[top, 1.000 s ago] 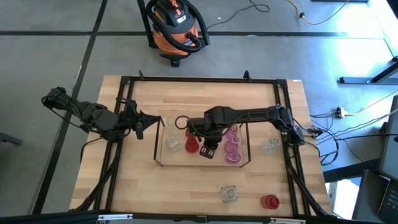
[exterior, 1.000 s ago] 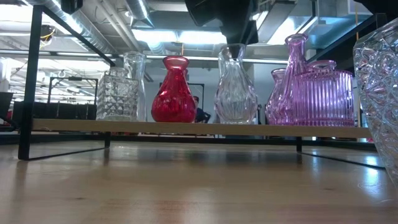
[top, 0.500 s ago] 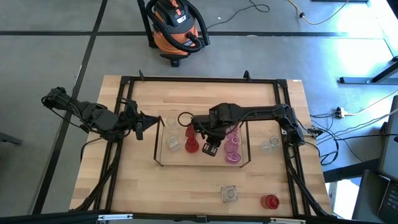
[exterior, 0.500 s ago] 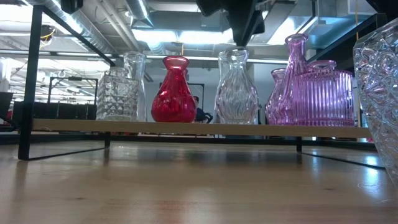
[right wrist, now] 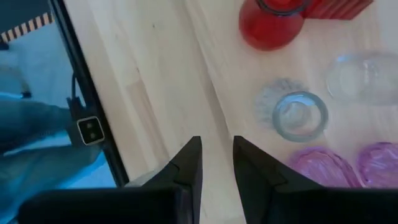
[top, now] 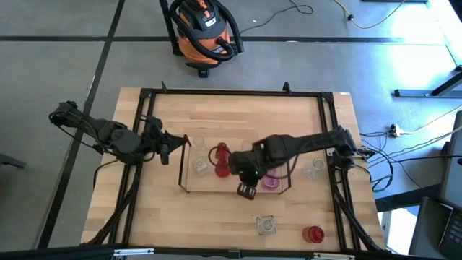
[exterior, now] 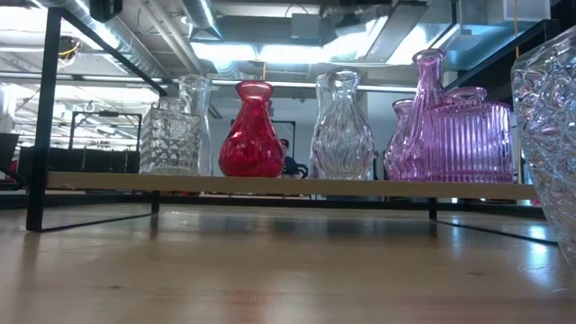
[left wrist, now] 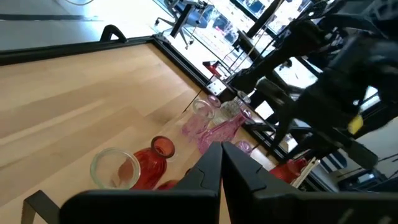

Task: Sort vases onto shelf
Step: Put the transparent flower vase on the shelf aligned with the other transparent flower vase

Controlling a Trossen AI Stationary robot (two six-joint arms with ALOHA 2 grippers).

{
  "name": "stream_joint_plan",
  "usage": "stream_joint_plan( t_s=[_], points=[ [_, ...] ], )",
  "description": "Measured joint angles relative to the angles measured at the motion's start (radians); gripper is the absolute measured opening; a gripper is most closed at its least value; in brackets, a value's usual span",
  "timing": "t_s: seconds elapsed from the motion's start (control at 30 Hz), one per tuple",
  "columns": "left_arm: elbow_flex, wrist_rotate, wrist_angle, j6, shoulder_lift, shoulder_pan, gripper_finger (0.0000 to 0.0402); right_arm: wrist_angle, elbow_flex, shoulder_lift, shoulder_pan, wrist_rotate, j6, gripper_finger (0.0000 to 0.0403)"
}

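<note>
The shelf is a low dark wire rack with a board. On it stand a cut clear jar, a red vase, a clear vase and pink vases. My right gripper is open above the shelf's near edge and holds nothing. In its wrist view the clear vase and the red vase show from above. My left gripper is shut and waits at the shelf's left end.
On the table near the near edge stand a square clear jar and a red jar. A clear glass is right of the shelf. A black frame edges the table. A large cut-glass piece stands close to the low camera.
My right gripper was just above the clear vase standing upright on the shelf between the red and pink vases. It then rose out of the low view and drew back toward the table's near edge. The vase stays standing on the board.
</note>
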Motion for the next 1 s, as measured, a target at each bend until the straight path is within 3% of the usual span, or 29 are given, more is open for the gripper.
stream_joint_plan(
  t_s=[0.27, 0.47, 0.67, 1.0],
  points=[
    [0.000, 0.002, 0.001, 0.007, 0.042, -0.001, 0.0001, 0.029, -0.044, 0.000, 0.035, 0.094, 0.125, 0.0074],
    [0.000, 0.046, 0.001, -0.003, 0.047, -0.001, 0.0001, 0.076, -0.109, 0.001, 0.043, 0.093, 0.208, 0.0066],
    [0.000, -0.003, 0.002, -0.060, 0.044, -0.001, 0.0001, 0.114, -0.159, 0.001, 0.049, 0.086, 0.276, 0.0056],
    [0.000, -0.001, 0.002, -0.045, 0.045, -0.001, 0.0000, 0.166, -0.253, 0.002, 0.046, 0.105, 0.341, 0.0055]
  ],
)
